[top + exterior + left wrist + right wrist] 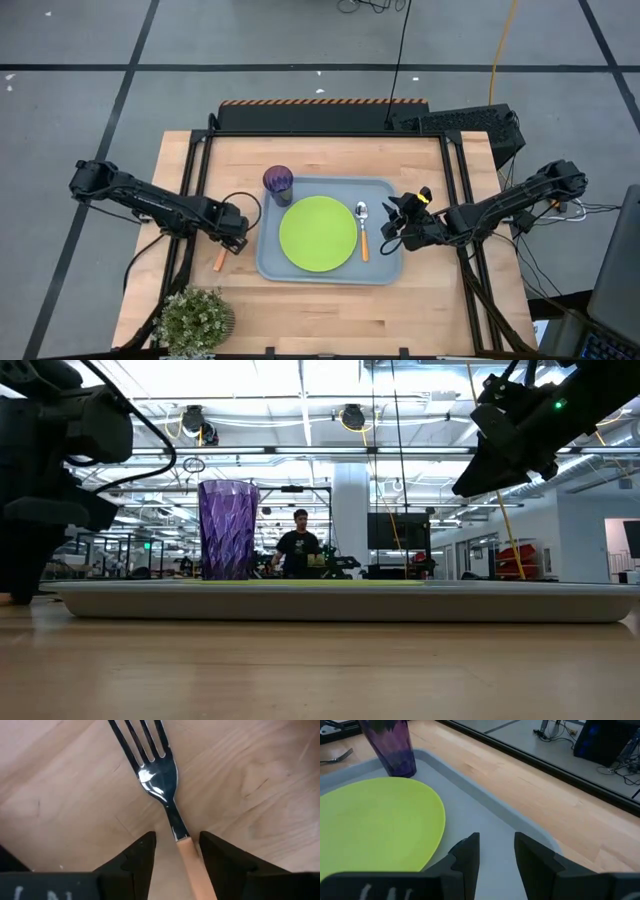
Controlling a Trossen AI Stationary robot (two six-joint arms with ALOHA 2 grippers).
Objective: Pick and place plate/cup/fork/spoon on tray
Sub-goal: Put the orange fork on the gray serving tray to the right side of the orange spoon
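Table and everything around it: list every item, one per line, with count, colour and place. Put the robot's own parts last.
tray: one, grey-blue, middle of the table.
plate: one, lime-green, lying flat in the tray.
cup: one, translucent purple, upright in the tray's far left corner.
spoon: one, orange handle and silver bowl, in the tray right of the plate.
fork: one, orange handle and silver tines, on the bare wood left of the tray.
potted plant: one, green, near left corner of the table.
person: one, dark top, far off in the room behind.
left gripper: one, dark, fingers either side of the fork's handle with gaps showing.
right gripper: one, dark, open over the tray's right edge.
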